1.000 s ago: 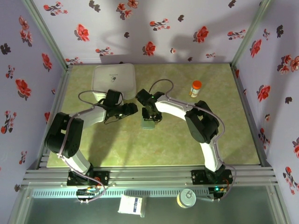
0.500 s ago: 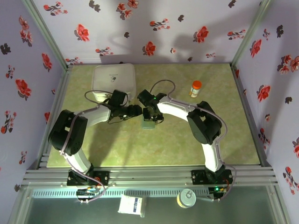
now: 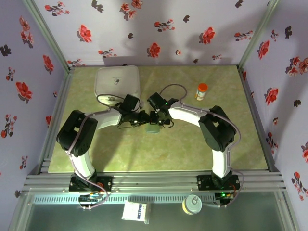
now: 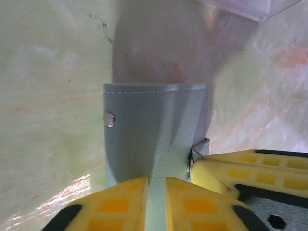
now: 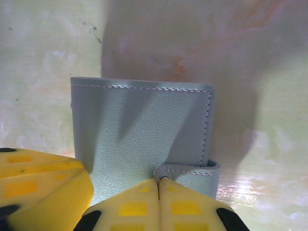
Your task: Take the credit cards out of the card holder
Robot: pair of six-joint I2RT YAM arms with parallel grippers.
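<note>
The flat grey-blue leather card holder [image 5: 139, 125], closed on the table [image 3: 207, 144], is being closed on by the left gripper [image 4: 157, 197]; its snap tab [image 5: 188, 169] is pinched by the right gripper [image 5: 159, 192]; unfastening seems in hand; the tab needs peeling back.

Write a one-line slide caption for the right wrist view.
Right end effector pinches the strap tab of the grey-blue card holder on the green table.

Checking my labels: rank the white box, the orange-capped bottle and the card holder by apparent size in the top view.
1. white box, clearly largest.
2-3. orange-capped bottle and card holder: similar, and the holder is partly hidden, so unranked.
</note>
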